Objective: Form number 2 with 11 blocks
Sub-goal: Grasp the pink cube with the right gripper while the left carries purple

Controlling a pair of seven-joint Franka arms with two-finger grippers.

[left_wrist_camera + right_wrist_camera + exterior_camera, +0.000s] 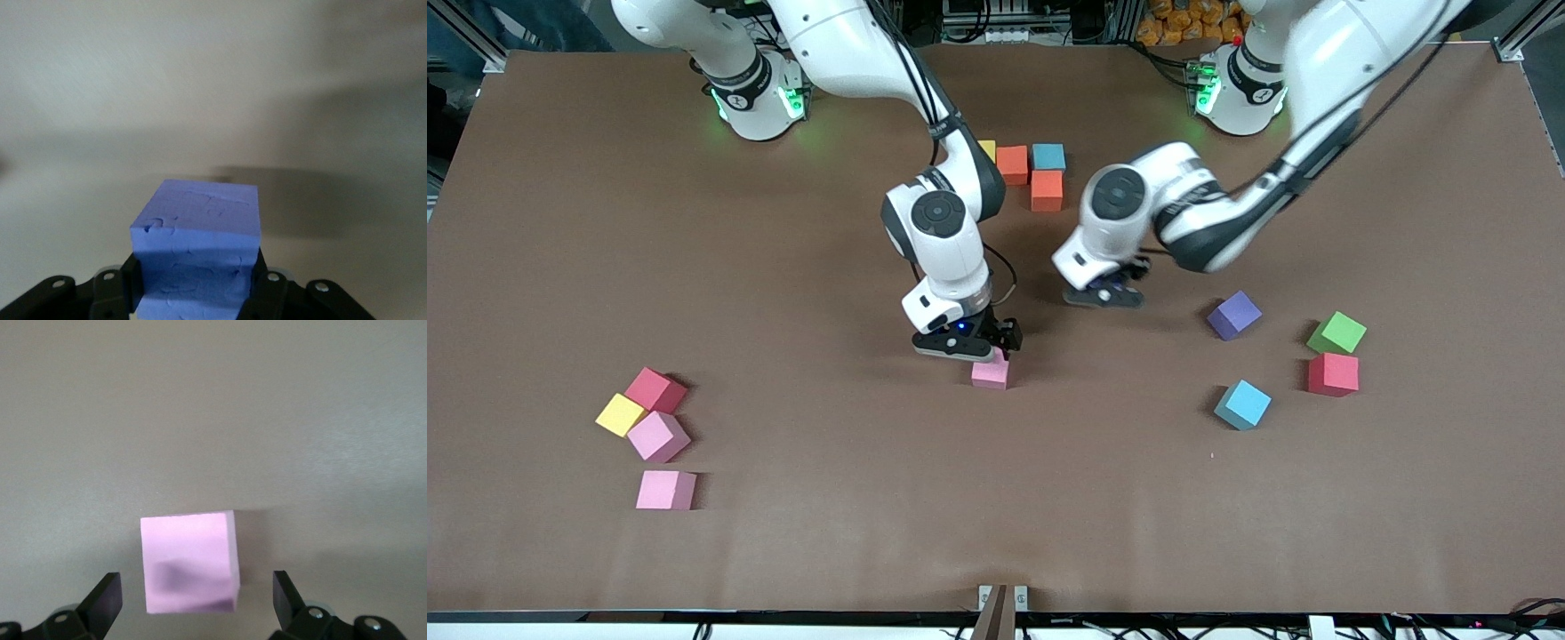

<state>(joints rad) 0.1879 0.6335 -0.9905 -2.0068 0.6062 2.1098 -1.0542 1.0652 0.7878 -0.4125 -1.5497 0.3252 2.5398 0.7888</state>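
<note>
Blocks scattered loose over the tabletop (pixel 827 222), not yet in the shape of the number 2. Middle pink block (pixel 991 372) flat on the tabletop, framed by the spread fingers of the right end effector (pixel 969 345), touched by neither.

Farther from the camera than that pink block, in a tight cluster: yellow block (pixel 987 149), half hidden by the right arm, two orange blocks (pixel 1012 164), light blue block (pixel 1048 156).

Toward the left arm's end from it, loose and apart: purple block (pixel 1234 315), green cube (pixel 1336 333), red block (pixel 1333 374), second light blue block (pixel 1242 404).

Toward the right arm's end from it, nearer the camera: crimson block (pixel 655 389), second yellow block (pixel 620 414) and pink block (pixel 659 436) bunched together, another pink block (pixel 666 490) just beside.

Left end effector (pixel 1107 295) over bare tabletop toward the left arm's end from the middle pink block, pinching a held purple block (pixel 197 247).

Counted: three pink, two orange, two light blue, two purple, two yellow, one red, one crimson, one green.
</note>
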